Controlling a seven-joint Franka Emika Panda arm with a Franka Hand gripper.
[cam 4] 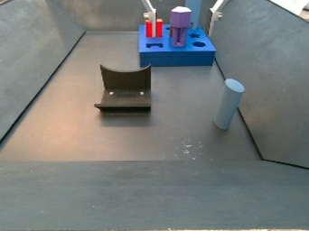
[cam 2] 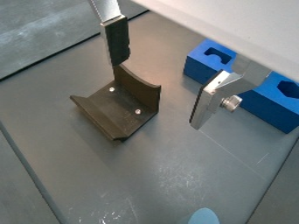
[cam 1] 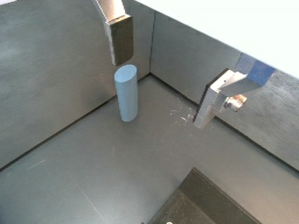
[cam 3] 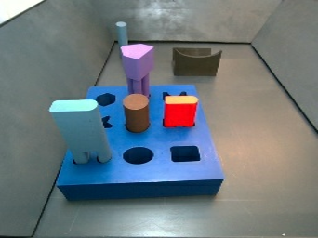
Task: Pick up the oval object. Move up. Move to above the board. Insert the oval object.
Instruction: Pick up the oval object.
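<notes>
Standing upright beneath the open end effector (cam 1: pixel 176 66): the oval object (cam 1: pixel 128 93).

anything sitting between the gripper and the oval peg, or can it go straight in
Nothing visible blocks it. In a wrist view the open gripper hangs over bare floor beside the upright oval object, nothing between them. The fixture stands apart, nearer mid-floor, and the board lies at the far end.

Pale-blue oval object (cam 4: pixel 227 104) stands upright, well apart from blue board (cam 4: pixel 178 54).

light: bright, even | shadows: soft, faint | glare: floor sheen | focus: mostly sharp
</notes>
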